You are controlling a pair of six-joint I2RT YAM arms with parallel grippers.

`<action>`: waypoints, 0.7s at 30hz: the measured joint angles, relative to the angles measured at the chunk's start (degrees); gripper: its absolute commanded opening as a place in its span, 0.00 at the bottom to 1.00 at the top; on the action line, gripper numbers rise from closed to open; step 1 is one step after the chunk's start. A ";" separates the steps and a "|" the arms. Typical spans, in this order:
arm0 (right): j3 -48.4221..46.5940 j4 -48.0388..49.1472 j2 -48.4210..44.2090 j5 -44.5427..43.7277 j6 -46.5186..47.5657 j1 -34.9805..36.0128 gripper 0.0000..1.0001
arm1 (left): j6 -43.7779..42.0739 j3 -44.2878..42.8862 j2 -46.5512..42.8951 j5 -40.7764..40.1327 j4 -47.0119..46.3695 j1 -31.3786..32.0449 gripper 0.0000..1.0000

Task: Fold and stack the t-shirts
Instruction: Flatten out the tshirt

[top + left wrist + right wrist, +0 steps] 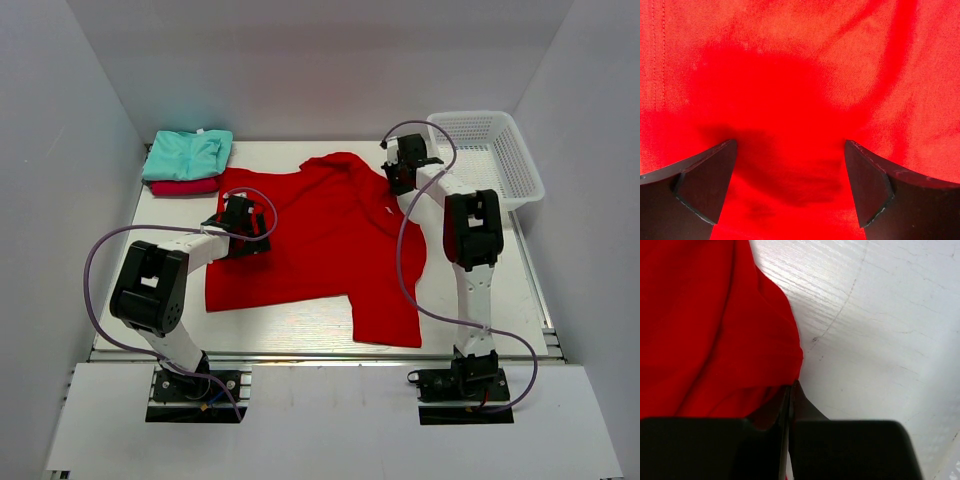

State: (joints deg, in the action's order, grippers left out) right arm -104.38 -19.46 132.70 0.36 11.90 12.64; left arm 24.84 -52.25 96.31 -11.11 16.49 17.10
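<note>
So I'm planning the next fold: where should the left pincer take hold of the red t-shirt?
I'd pinch the red t-shirt at its left edge, coming in low from the left. It lies flat, and the open left pincer hangs over mid-cloth, where nothing stands up to grip.

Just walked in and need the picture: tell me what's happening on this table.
Two robot arms are working on a red t-shirt spread on the table. The left arm's fingers hover wide open over its left side; the right arm's fingers are closed on its far right edge. A folded mint t-shirt lies on a crimson-pink one in the far left corner.
</note>
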 measured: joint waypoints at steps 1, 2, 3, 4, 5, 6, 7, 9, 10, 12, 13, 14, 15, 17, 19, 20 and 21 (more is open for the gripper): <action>0.00 0.02 0.00 -0.74 -0.48 0.13 0.00 | 0.00 -0.02 0.00 -0.02 0.00 0.00 0.99; 0.00 0.04 0.00 -1.49 -0.92 0.22 0.00 | 0.00 -0.02 0.00 -0.02 0.02 0.00 0.99; 0.00 0.11 0.00 -3.04 -1.36 0.28 0.00 | 0.00 -0.02 0.02 -0.02 0.04 0.00 0.99; 0.00 0.22 0.00 -4.74 -1.79 0.33 0.00 | 0.00 -0.02 0.02 -0.04 0.07 0.00 0.99; -0.04 0.22 0.00 -6.51 -2.38 0.28 0.00 | 0.00 -0.02 0.04 -0.07 0.11 0.02 0.99; -0.22 0.15 0.07 -8.15 -2.80 0.17 0.00 | 0.00 -0.04 0.09 -0.09 0.22 0.02 0.99; -0.52 0.11 0.20 -10.36 -3.32 0.07 0.00 | 0.00 -0.07 0.09 -0.17 0.37 0.04 0.99; -1.66 -0.07 0.57 -13.51 -4.28 -0.46 0.00 | 0.00 -0.13 0.15 -0.46 0.59 0.17 0.99; -2.34 -0.04 0.79 -14.71 -4.70 -0.76 0.00 | 0.00 -0.15 0.22 -0.59 0.63 0.22 0.99; -3.56 -0.11 0.94 -16.41 -5.40 -1.53 0.00 | 0.02 -0.15 0.24 -1.09 0.66 0.26 0.99; -4.26 -0.13 0.98 -16.96 -5.55 -1.92 0.00 | 0.02 -0.15 0.26 -1.31 0.72 0.28 0.99; -5.11 -0.11 1.07 -17.51 -5.55 -2.32 0.00 | 0.02 -0.15 0.28 -1.51 0.76 0.28 0.99; -6.05 -0.15 1.22 -18.03 -5.51 -2.69 0.00 | 0.02 -0.15 0.31 -1.62 0.81 0.28 0.99; -7.89 -0.09 1.73 -18.43 -5.46 -3.19 0.00 | 0.02 -0.15 0.35 -1.70 0.81 0.28 0.99; -8.76 -0.15 2.10 -18.53 -5.25 -3.32 0.00 | 0.02 -0.28 0.46 -1.73 0.90 0.28 0.99; -8.87 -0.15 2.32 -18.60 -5.11 -3.30 0.00 | 0.02 -0.42 0.63 -1.73 0.94 0.31 0.99; -8.96 -0.20 2.62 -18.64 -4.98 -3.23 0.00 | 0.02 -0.59 0.74 -1.73 1.05 0.31 0.99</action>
State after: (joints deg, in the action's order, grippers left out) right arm -113.34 -19.66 135.33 -18.28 6.92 9.41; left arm 24.86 -52.84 97.06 -12.84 17.54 17.41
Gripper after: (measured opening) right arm 0.006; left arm 0.989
